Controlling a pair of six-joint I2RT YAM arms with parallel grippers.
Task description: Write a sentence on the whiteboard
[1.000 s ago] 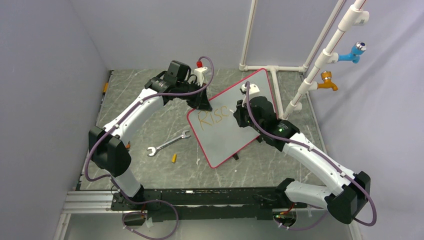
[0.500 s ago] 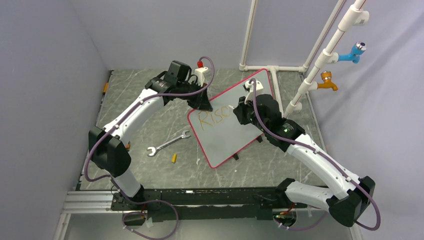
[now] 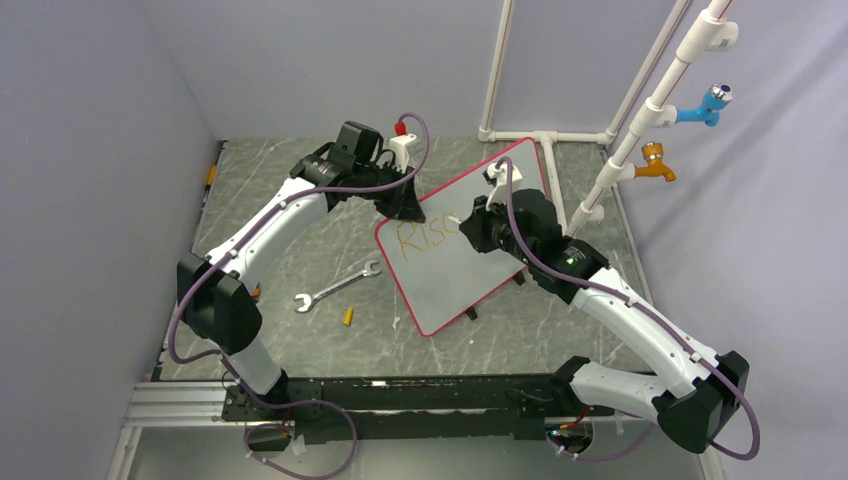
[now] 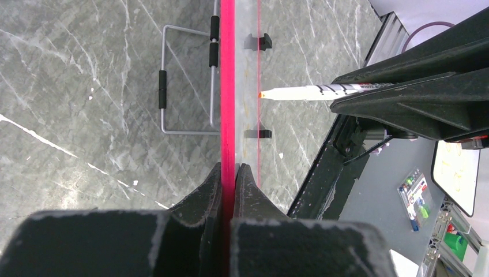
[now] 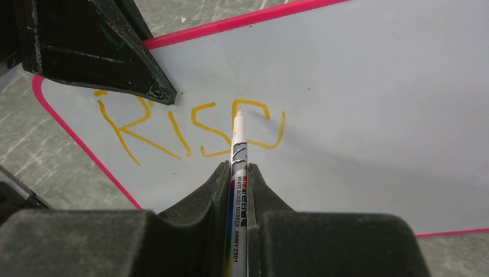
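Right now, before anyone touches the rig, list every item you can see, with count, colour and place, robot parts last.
whiteboard: one, white with red-pink rim, mid-table
lettering: one row, orange, near the board's left corner
whiteboard marker: one, white with orange tip, tip at the last letter
wrench: one, silver, on the table left of the board
small piece: one, yellow, near the wrench
wire stand: one, grey with black sleeves, on the board's unwritten side
pipe frame: one, white, far right
blue tap: one, on the frame
orange tap: one, below it
table: one, grey marbled
left gripper: black, shut on the board's rim
right gripper: black, shut on the marker
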